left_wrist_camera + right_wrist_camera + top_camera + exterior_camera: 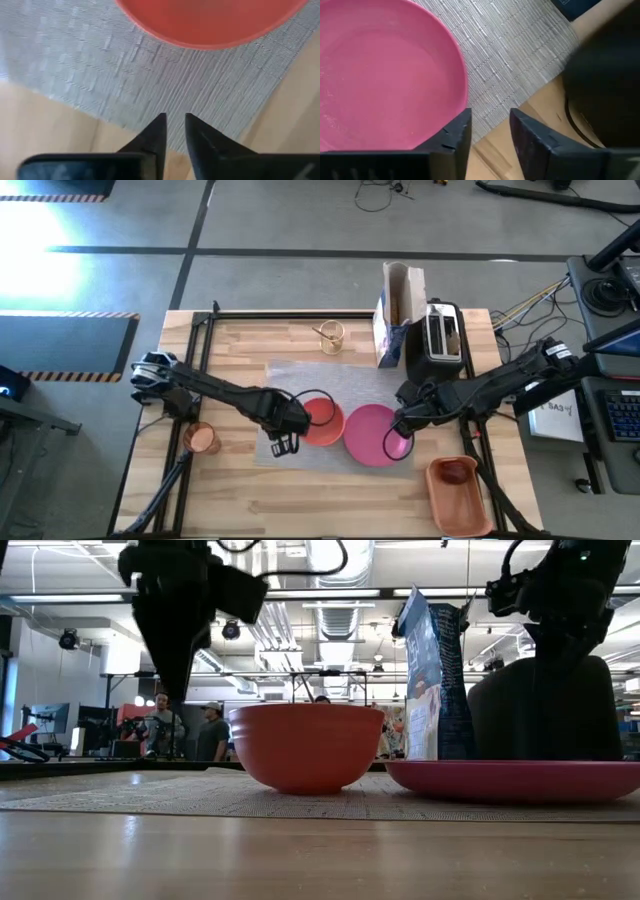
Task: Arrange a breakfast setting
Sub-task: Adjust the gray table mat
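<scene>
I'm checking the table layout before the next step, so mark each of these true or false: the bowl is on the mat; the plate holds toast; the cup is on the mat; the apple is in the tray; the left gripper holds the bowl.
1. The orange bowl sits on the grey woven rectangular placemat. True.
2. The round pink plate holds toast. False: the plate is bare.
3. The small orange cup stands on the placemat. False: it stands on bare wood beside the placemat, on the left arm's side.
4. A red apple lies in the orange rectangular tray. True.
5. The left gripper holds the bowl. False: its fingers are nearly together with nothing between them, beside the bowl.
</scene>
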